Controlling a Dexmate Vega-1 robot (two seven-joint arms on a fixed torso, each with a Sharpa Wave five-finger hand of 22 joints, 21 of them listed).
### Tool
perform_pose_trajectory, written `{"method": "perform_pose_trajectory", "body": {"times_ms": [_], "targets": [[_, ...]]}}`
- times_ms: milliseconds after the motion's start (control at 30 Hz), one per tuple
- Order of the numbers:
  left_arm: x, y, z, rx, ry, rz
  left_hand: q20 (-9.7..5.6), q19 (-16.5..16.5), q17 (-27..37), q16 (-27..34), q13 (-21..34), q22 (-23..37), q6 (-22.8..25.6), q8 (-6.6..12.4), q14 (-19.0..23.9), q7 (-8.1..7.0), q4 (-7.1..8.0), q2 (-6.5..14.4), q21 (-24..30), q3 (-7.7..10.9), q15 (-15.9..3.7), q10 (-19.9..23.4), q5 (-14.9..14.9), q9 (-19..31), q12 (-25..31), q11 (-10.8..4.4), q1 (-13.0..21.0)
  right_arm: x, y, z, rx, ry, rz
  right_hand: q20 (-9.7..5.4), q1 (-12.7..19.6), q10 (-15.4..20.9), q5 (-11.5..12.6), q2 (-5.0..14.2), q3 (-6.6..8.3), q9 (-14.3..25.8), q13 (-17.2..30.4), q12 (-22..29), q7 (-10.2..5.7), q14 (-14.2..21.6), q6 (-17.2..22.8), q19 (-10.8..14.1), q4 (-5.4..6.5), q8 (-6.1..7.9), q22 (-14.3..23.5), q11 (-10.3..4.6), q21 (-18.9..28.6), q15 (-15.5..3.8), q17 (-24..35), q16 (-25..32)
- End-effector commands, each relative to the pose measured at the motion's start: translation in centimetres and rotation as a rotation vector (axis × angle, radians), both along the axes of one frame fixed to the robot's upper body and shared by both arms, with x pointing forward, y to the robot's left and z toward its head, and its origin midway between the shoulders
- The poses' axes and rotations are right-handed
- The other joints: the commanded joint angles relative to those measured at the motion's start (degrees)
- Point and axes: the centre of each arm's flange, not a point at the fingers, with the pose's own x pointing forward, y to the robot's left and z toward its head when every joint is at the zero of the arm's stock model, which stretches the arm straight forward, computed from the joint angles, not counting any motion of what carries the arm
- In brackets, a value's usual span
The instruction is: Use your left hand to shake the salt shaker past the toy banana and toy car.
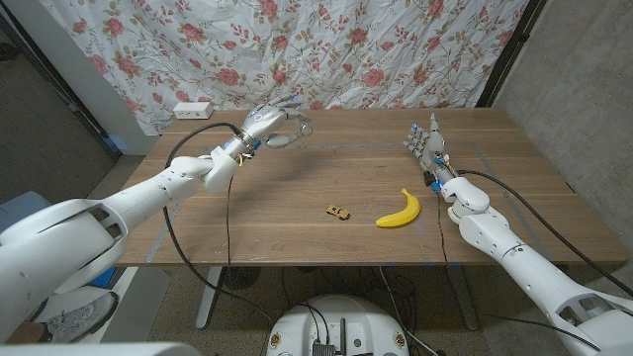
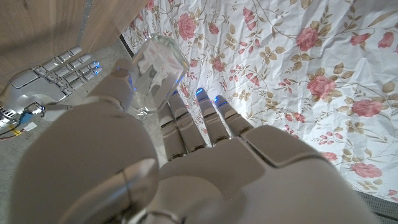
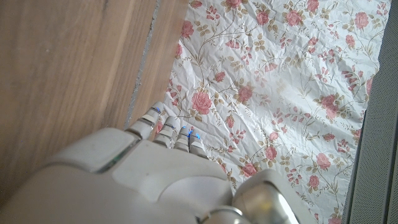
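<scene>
Both arms w/ smooth white rounded shells; left hand [image 1: 269, 124] & right hand [image 1: 425, 141] pale grey, segmented fingers w/ blue lights at tips; black cables run along each forearm.

This looks like a room made into a robot test lab. A wrinkled white cloth with pink roses [image 1: 326, 49] hangs behind the brown wooden table [image 1: 346, 183]. A white power strip [image 1: 193, 109] sits near the left hand [image 1: 269, 124].
</scene>
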Motion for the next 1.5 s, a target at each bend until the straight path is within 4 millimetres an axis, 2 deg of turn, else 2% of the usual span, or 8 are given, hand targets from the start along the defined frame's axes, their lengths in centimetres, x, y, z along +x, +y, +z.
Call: {"method": "perform_pose_trajectory", "body": {"times_ms": [33,1400,1500], "targets": [[0.3,0.3,0.2,0.074,-0.103,0.045,-0.11,0.41,0.11,-0.11,0.32,0.07,2.06,0.35,0.46,-1.95,-0.14,0.78,-0.26,-0.22,-7.8,0.3,0.35,0.61,0.15,-0.11,0.06,0.0,0.0,0.0,0.0,0.0,0.0,-0.02,-0.33,-0.32,0.37,5.69,-0.07,0.21,0.19,0.42,0.49,-0.32,-0.07,0.43,0.32,0.19,0.3,-0.03,0.36,-1.91,0.31,0.24],[0.4,-0.6,-0.9,0.305,-0.359,0.188,-1.08,1.58,0.29,-0.17,0.33,0.04,2.43,-0.36,1.5,-4.13,-0.26,1.3,-0.23,-1.39,-8.57,0.02,0.3,0.84,-0.02,-0.16,0.15,0.0,0.0,0.0,0.0,0.0,0.0,-0.02,-0.32,-0.36,0.38,5.69,-0.06,0.21,0.19,0.4,0.49,-0.37,-0.07,0.43,0.32,0.19,0.3,-0.02,0.36,-1.93,0.31,0.22],[0.4,-0.6,-0.9,0.324,-0.368,0.194,-1.11,1.64,0.3,-0.16,0.32,0.04,2.45,-0.44,1.62,-4.66,-0.29,1.32,-0.26,-1.51,-8.61,-0.11,0.3,0.86,-0.06,-0.16,0.2,0.0,0.0,0.0,0.0,0.0,0.0,-0.04,-0.33,-0.36,0.37,5.69,-0.06,0.21,0.19,0.4,0.5,-0.43,-0.03,0.44,0.32,0.21,0.3,-0.05,0.37,-2.06,0.32,0.2]]}}
